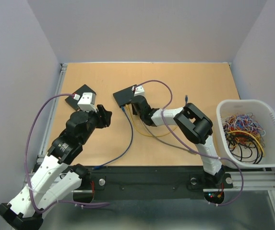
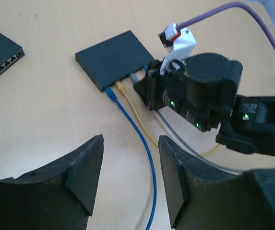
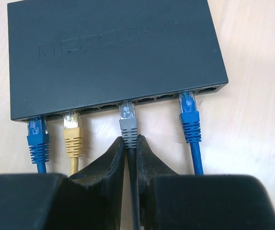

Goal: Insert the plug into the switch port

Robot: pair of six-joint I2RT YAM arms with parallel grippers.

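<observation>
The black switch lies flat with its row of ports facing me. A grey plug sits in a middle port, its clear tip inside the opening. My right gripper is shut on the rear of the grey plug's boot and its dark cable. From above, the right gripper is at the switch's near edge. My left gripper hangs open above the table to the left of the switch, holding nothing.
Other plugs sit in the same port row: blue, yellow and blue. A second black switch lies at the left. A white basket of cables stands at the right. Purple camera cables loop over the table.
</observation>
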